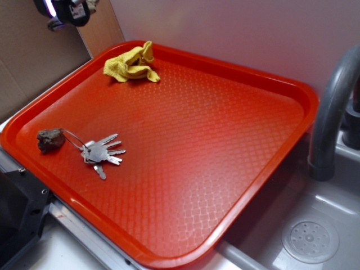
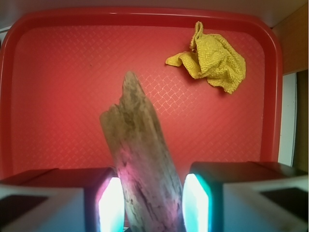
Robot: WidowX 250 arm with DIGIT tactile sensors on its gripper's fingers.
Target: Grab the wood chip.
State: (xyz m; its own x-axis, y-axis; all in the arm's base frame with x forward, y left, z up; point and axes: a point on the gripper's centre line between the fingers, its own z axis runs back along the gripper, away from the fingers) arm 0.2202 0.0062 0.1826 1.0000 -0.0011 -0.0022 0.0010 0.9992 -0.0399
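Both fingers (image 2: 112, 205) stand only narrowly apart in the wrist view, their glowing pads pressed against the two long sides of the wood chip (image 2: 142, 164), which fills the gap between them, so the gripper (image 2: 153, 207) is pinching it. From that grip the tan, rough-grained chip runs up toward 12 o'clock, leaning slightly to 11, and ends in a jagged tip over the middle of the red tray (image 2: 58, 87). Its lower end goes out of sight at the bottom edge of the picture. Beyond the tip, at about 1 o'clock, a crumpled yellow cloth (image 2: 212, 60) lies on the tray near the far right corner, well apart from the chip. In the exterior view the gripper (image 1: 66, 12) hangs high at the upper left, mostly cut off by the frame, above the tray's far left corner, and its hold cannot be made out there. At about 8 o'clock on the tray lies a bunch of keys (image 1: 102, 153) on a ring with a dark grey-brown lump (image 1: 50, 140) attached. A grey faucet (image 1: 332, 107) and sink (image 1: 309, 236) stand at 3 to 5 o'clock beside the tray.
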